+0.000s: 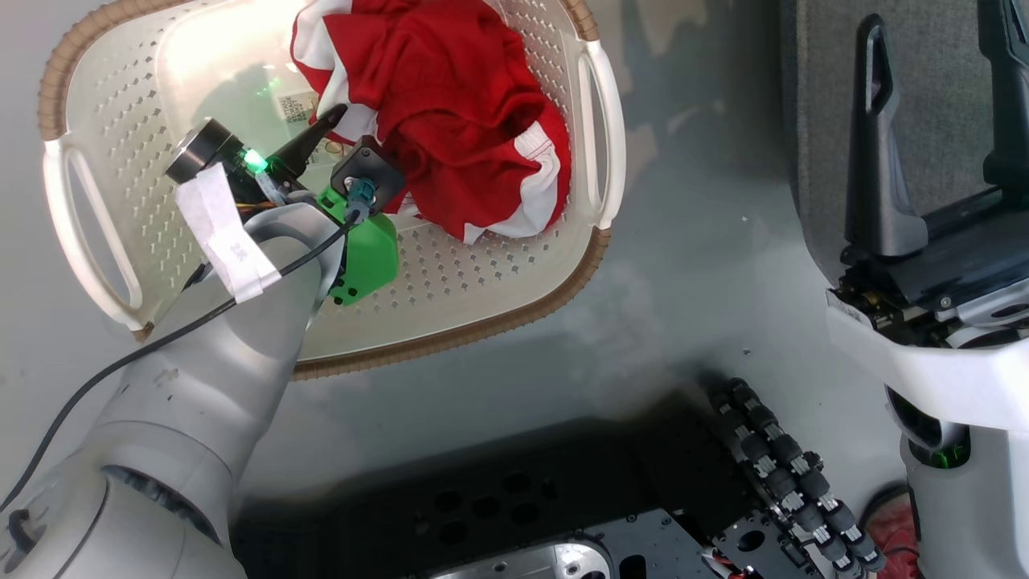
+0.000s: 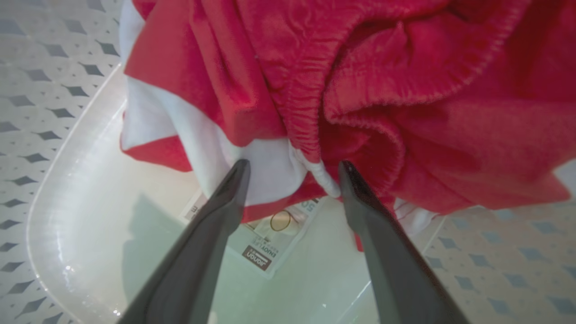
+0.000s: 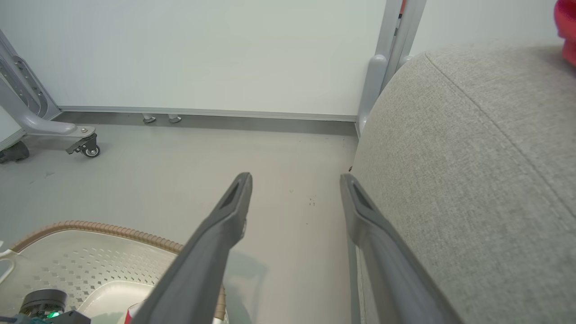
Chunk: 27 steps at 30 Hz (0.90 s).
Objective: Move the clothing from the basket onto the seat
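The cream basket (image 1: 450, 289) stands on the floor at the upper left of the head view. The red and white clothing (image 1: 450, 104) lies bunched in its right half. My left gripper (image 1: 346, 121) reaches down into the basket at the heap's left edge. In the left wrist view the left gripper (image 2: 293, 168) is open, its fingertips (image 2: 238, 173) at a white panel of the clothing (image 2: 360, 81), above the label (image 2: 265, 247). My right gripper (image 3: 295, 180) hangs open beside the grey seat (image 3: 472, 157), holding nothing. A bit of red cloth (image 3: 568, 27) shows over the seat's far edge.
The seat (image 1: 932, 104) fills the upper right of the head view behind the right gripper (image 1: 936, 32). My dark base (image 1: 522, 515) and a cable chain (image 1: 788, 474) lie below. A wheeled frame leg (image 3: 54, 130), a wall and a metal post (image 3: 391, 58) stand beyond the grey floor.
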Tool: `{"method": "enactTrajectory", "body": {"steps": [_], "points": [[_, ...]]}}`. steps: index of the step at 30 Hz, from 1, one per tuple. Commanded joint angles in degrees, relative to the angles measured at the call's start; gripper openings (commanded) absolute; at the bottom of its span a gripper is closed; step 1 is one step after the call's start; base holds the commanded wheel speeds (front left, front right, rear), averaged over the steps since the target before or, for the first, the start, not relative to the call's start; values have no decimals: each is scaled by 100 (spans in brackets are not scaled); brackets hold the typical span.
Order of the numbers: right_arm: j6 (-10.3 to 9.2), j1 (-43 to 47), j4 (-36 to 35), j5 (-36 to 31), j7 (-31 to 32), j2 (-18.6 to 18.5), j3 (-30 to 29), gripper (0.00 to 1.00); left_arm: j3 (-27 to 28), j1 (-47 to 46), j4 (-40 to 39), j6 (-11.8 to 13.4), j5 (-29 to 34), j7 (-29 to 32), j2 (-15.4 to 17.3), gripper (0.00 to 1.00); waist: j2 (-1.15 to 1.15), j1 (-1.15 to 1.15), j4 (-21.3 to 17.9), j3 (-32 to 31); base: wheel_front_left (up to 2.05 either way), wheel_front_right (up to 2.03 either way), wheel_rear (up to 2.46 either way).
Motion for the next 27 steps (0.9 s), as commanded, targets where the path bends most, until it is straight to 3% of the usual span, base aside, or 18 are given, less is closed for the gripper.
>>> {"method": "enactTrajectory", "body": {"steps": [1, 12, 13, 14, 15, 16, 27], "points": [[-6, 98, -35, -13, -11, -18, 1, 100, -11, -69, 29, 5, -4, 0, 3, 100, 0, 0, -12, 4, 0, 0, 0], [-6, 194, -64, -31, -11, -62, 40, 100, 100, -54, -72, -96, -212, 0, -63, 100, 0, 0, -35, 13, 0, 0, 0], [-6, 198, -68, -34, -11, -70, 50, 100, 92, -50, -78, -103, -215, -1, -68, 91, 0, 0, -34, 11, 0, 0, 0], [-6, 202, -73, -36, -11, -85, 60, 100, 92, -50, -83, -110, -225, -1, -77, 49, 0, 0, -34, 10, 0, 0, 0], [-6, 205, -79, -36, -11, -94, 60, 100, 84, -49, -83, -111, -223, 0, -84, 34, 0, 0, -35, 8, 0, 0, 0], [-6, 207, -87, -36, -11, -103, 59, 100, 76, -47, -79, -124, -222, -1, -92, 2, 0, 0, -34, 7, 0, 0, 0], [-6, 13, -89, -50, -10, -111, 101, 100, 70, -78, -268, -1, -215, -1, -83, 0, 0, 0, 9, -25, 0, 0, 0]]}}
